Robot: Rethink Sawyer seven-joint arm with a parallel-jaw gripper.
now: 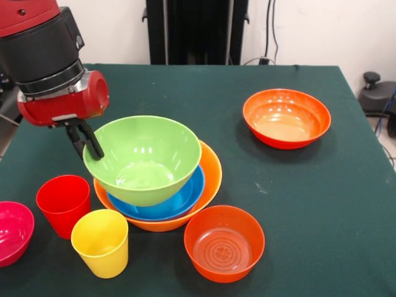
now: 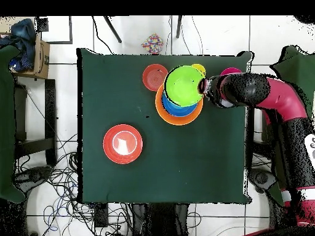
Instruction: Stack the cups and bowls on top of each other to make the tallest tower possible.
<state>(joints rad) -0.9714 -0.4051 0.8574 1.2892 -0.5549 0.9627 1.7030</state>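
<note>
The gripper, left of centre, is clamped on the rim of the green bowl, tilted over the blue bowl in the orange bowl; it likely needs lowering level, then release.

You'll find nothing to read here — no text, label, brand or number shows legibly on any object in either view.

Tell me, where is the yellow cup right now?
In the front view the yellow cup stands upright near the table's front edge on the left, just right of the red cup and in front of the big orange bowl.
</note>
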